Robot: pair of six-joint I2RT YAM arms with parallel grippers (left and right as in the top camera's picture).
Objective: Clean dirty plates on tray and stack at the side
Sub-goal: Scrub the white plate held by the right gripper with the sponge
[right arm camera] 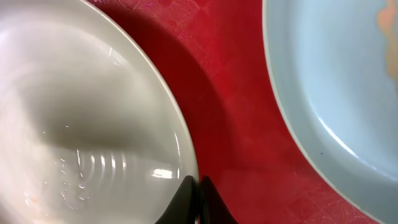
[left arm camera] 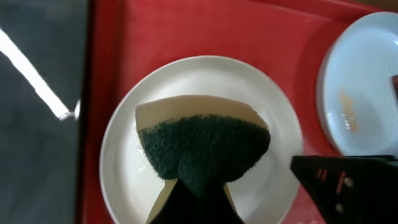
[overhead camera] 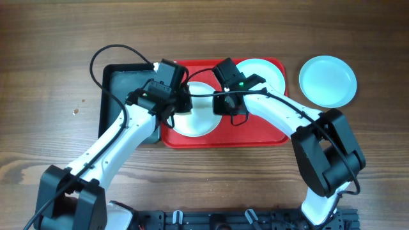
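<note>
White plate point(overhead camera: 199, 125): on the red tray point(overhead camera: 255, 137), left part, under both my hands.
Sponge point(left arm camera: 202, 146): held above the plate, green scouring face and tan foam both showing.
Left hand point(left arm camera: 193, 196): pinching the sponge, holding it up off the plate.
Right hand point(right arm camera: 198, 186): fingers pressed onto the plate's rim, I judge to stop it sliding.
Smeared aqua plate point(left arm camera: 367, 68): on the tray just beside, orange mark, not yet cleaned.
Clean aqua plate point(overhead camera: 328, 80): on the worktop point(overhead camera: 57, 76) right of the tray, starting the stack.
</note>
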